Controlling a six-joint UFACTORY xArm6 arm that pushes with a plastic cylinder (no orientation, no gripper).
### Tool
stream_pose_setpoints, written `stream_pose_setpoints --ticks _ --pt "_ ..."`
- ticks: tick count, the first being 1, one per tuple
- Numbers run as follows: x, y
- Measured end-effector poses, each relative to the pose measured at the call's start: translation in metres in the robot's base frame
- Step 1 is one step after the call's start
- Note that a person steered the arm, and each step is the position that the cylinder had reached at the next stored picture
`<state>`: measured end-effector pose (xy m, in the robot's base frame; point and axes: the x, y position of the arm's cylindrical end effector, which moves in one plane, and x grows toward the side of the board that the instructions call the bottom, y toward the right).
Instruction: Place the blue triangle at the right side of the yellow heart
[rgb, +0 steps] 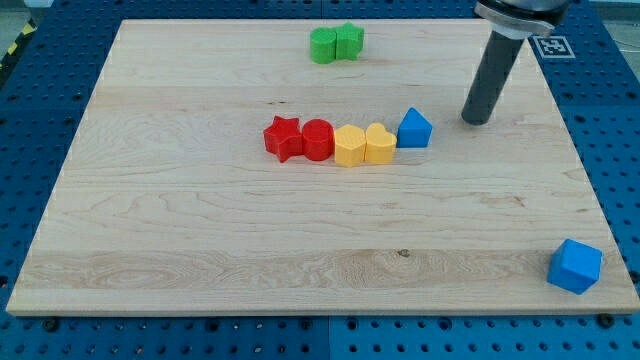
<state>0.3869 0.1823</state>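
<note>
The blue triangle (415, 129) stands on the wooden board, touching the right side of the yellow heart (380, 144). The heart ends a row with a yellow hexagon (348, 146), a red cylinder (317, 139) and a red star (284, 137) to its left. My tip (475, 121) rests on the board to the right of the blue triangle, a short gap apart from it, slightly higher in the view.
Two green blocks (336, 43) sit together near the view's top middle. A blue cube (575, 266) lies at the board's bottom right corner. The board's edges (40, 240) border a blue pegboard table.
</note>
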Motion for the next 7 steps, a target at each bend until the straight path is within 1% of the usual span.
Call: stream_pose_setpoints --ticks 3,5,6,7 --pt "0.008 -0.039" --pt "-0.019 -0.055" --pt "-0.018 -0.067" --pt "-0.007 -0.075"
